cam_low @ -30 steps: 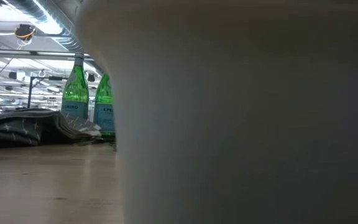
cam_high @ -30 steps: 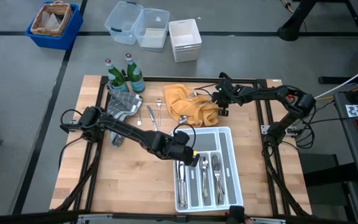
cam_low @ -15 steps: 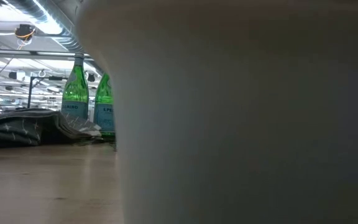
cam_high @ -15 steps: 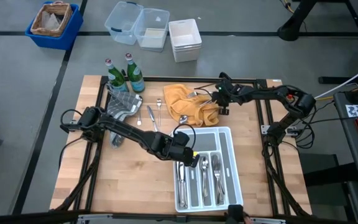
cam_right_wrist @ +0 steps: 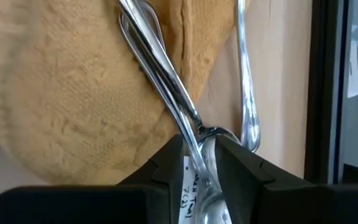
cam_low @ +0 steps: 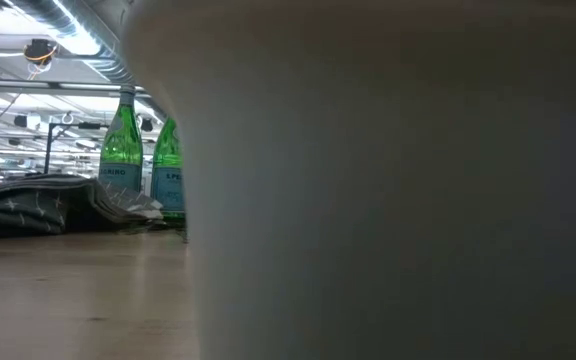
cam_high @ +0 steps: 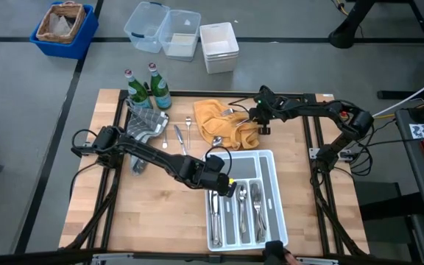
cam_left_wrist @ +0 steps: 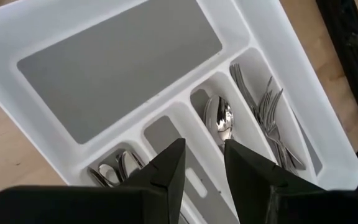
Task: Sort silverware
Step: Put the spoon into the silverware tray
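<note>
The silverware lies in several places. Knives (cam_left_wrist: 114,171), a spoon (cam_left_wrist: 219,118) and forks (cam_left_wrist: 266,112) lie in the slots of the white tray (cam_high: 267,158). Loose pieces (cam_high: 177,137) lie on the wood, and a spoon (cam_high: 216,140) lies on the yellow cloth (cam_high: 223,125). My left gripper (cam_high: 225,190) (cam_left_wrist: 204,165) hangs open above the tray's slots with nothing between its fingers. My right gripper (cam_high: 253,114) (cam_right_wrist: 201,152) is over the cloth's far right part, part open above silverware. My right gripper has slim shiny handles (cam_right_wrist: 188,121), seemingly two lying together, below its two parted fingers. The fingers slant down from the table's right side. The handles stick out beyond the fingers over the yellow cloth (cam_right_wrist: 73,93); I cannot tell whether their free end touches the cloth.
Another piece (cam_right_wrist: 246,74) lies on the wood at the cloth's edge, right beside my right fingers. Two green bottles (cam_high: 144,88) and a grey cloth (cam_high: 146,125) are at the far left. The tray's wall (cam_low: 398,180) blocks most of the low view.
My right gripper has rolled a little. My left gripper has kept still, open above the tray.
</note>
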Available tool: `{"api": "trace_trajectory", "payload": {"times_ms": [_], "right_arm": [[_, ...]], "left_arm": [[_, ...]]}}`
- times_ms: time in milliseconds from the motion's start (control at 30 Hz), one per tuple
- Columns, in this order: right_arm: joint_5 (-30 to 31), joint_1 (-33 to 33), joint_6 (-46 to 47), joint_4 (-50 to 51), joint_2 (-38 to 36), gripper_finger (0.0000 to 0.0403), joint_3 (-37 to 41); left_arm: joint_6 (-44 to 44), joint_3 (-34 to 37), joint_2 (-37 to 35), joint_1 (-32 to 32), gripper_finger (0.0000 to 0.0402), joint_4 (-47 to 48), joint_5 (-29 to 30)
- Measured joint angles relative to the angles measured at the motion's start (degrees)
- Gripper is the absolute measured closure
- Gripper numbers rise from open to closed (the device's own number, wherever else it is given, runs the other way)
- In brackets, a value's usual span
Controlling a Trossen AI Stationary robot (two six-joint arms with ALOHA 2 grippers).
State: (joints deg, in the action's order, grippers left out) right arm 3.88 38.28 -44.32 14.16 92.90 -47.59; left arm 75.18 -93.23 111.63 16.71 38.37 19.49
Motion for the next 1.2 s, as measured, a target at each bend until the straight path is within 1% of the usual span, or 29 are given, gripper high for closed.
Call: {"api": "trace_trajectory", "payload": {"times_ms": [133, 367, 467, 967, 1000, 1067, 1100, 1200], "right_arm": [[-0.9, 1.0, -2.5, -0.6, 0.0, 0.0308, 0.0], [-2.2, 5.1, -2.6, -1.7, 2.8, 0.0308, -0.2], [-3.8, 6.1, -2.1, -1.5, 3.3, 0.0308, -0.3], [-4.5, 6.1, -2.5, 1.1, 3.5, 0.0310, -0.1], [-4.9, 6.1, -2.4, 1.7, 3.4, 0.0313, -0.1], [-7.4, 6.1, -2.5, 3.1, 3.4, 0.0327, -0.2], [-8.6, 6.1, -2.4, 3.5, 3.5, 0.0337, -0.2], [-9.0, 6.0, -2.3, 4.1, 3.6, 0.0375, -0.2]], "left_arm": [[0.0, 0.0, 0.0, -0.2, 0.0300, 0.0, 0.0], [0.0, 0.0, 0.0, -0.6, 0.0300, -0.3, 0.0], [-0.2, 0.0, 0.0, -0.7, 0.0300, -0.3, 0.0], [-0.2, 0.0, 0.0, -0.6, 0.0300, -0.3, 0.0], [-0.2, 0.0, 0.0, -0.6, 0.0300, -0.3, 0.0], [-0.2, 0.0, 0.0, -0.6, 0.0300, -0.3, 0.0], [-0.2, 0.0, 0.0, -0.6, 0.0300, -0.3, 0.0], [-0.2, 0.0, 0.0, -0.6, 0.0300, -0.3, 0.0]]}}
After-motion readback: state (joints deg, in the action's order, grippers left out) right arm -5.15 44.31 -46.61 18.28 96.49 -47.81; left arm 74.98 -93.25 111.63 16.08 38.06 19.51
